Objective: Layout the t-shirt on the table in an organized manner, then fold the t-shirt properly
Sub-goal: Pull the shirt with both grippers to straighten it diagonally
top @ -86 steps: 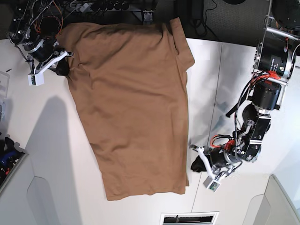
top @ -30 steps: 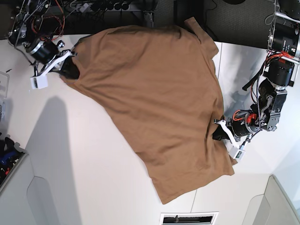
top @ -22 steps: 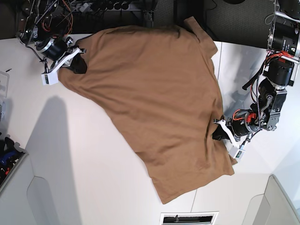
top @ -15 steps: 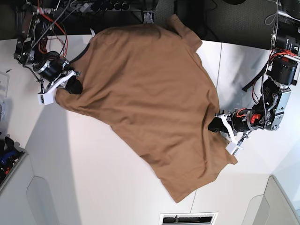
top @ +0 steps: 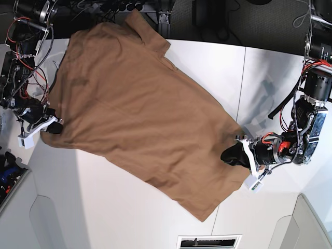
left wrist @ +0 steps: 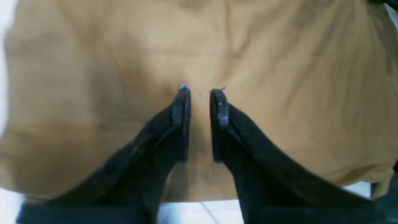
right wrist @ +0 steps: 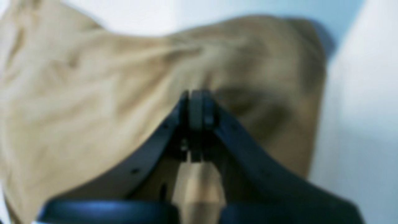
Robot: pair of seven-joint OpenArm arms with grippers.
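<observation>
Wide white table [top: 129,218], panel seam running under the cloth. Across most of it, the t-shirt [top: 140,114], tan-brown, spread but askew: long axis on a diagonal in the base view, from a sleeve at the table's top edge, overhanging the dark area, down to a corner low and right of centre. Not squared to the table, so layout judged unfinished and folding not begun.

At the shirt's lower right edge, the left gripper [top: 232,155], jaws parted by a narrow gap with cloth lying between and beyond them in the left wrist view [left wrist: 200,96]; grip loose at best. At the opposite edge, far left in the base view, the right gripper [top: 45,127], jaws pressed tight together in its own wrist view [right wrist: 196,105] on a pinch of fabric.

Shirt stretched between the two grippers, each at one side of the diagonal; squaring it likely hinges on the right-hand hold.
</observation>
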